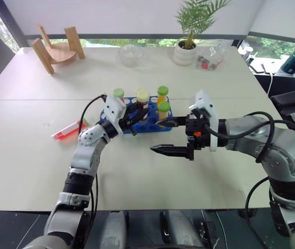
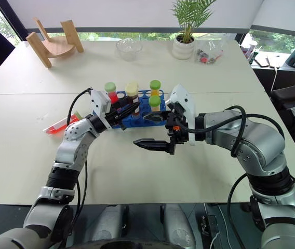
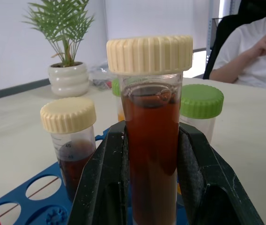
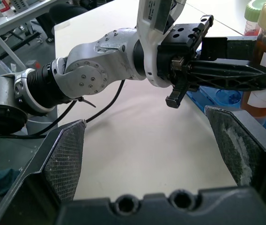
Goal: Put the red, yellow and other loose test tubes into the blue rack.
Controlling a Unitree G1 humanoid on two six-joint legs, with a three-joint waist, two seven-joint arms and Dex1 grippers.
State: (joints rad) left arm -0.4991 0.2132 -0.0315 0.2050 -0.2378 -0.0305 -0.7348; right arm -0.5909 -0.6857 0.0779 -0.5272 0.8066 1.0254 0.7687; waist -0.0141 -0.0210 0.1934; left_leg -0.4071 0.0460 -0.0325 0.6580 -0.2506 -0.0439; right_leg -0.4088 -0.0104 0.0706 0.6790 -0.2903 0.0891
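Red tube (image 1: pixel 67 130) lies loose on the surface (image 1: pixel 28 155), far left. My left end effector (image 1: pixel 133 118) is clamped on the maroon tube (image 3: pixel 152 154) over the blue rack (image 1: pixel 150 126). My right end effector (image 1: pixel 169 136) gapes empty. Risk: missing a hole tips neighbours. Count: four tubes racked, one held, one loose.

Left hand (image 1: pixel 135 118) reaching forward, fingers clamped, right hand (image 1: pixel 171 136) sideways, fingers spread wide
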